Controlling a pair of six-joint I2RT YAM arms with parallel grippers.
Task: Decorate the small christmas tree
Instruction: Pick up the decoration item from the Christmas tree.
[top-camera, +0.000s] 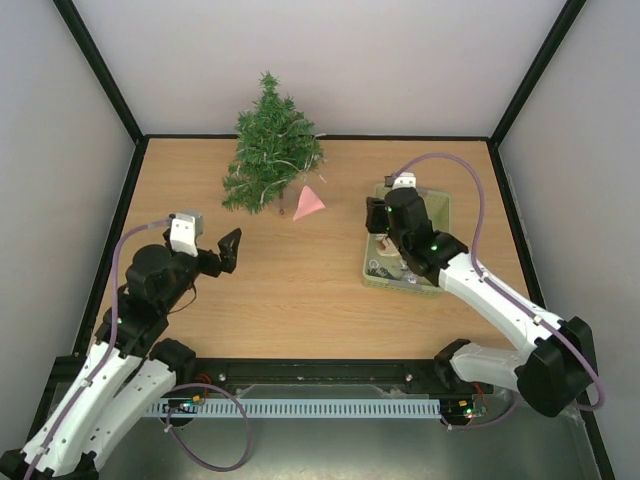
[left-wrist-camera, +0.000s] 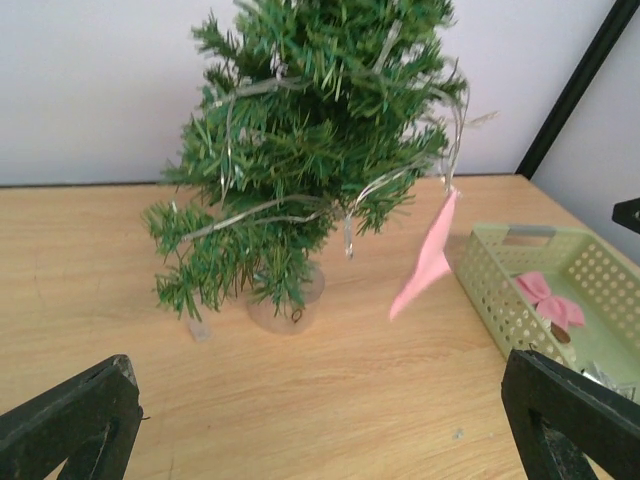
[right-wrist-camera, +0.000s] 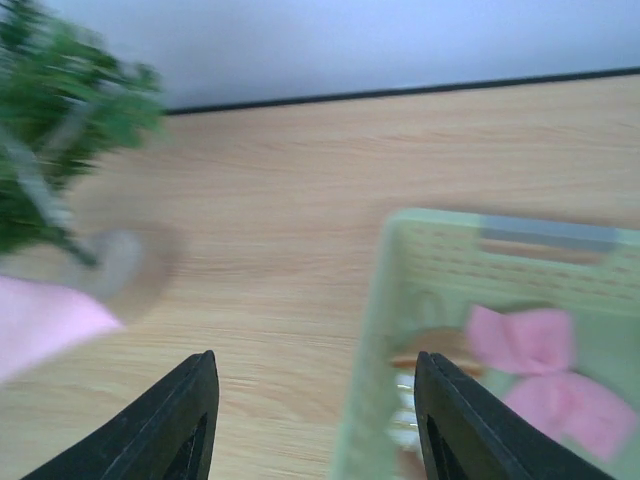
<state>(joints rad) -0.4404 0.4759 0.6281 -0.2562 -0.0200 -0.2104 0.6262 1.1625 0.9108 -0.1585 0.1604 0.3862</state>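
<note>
The small christmas tree (top-camera: 270, 145) stands at the back of the table, with thin silver strands draped over its branches (left-wrist-camera: 310, 140). A pink pennant-shaped ornament (top-camera: 309, 204) hangs from its right side (left-wrist-camera: 428, 255). My left gripper (top-camera: 225, 252) is open and empty, low over the table left of and in front of the tree (left-wrist-camera: 315, 400). My right gripper (top-camera: 377, 225) hovers over the left wall of the pale green basket (top-camera: 446, 215). Its jaws are open with nothing between them (right-wrist-camera: 315, 400). The tree (right-wrist-camera: 50, 130) is blurred at the left of the right wrist view.
In the basket (right-wrist-camera: 430, 250) lie a pink bow (right-wrist-camera: 545, 365) and some small shiny pieces (top-camera: 385, 268). White walls with black frame posts enclose the table on three sides. Bare wood lies between the tree and the arms.
</note>
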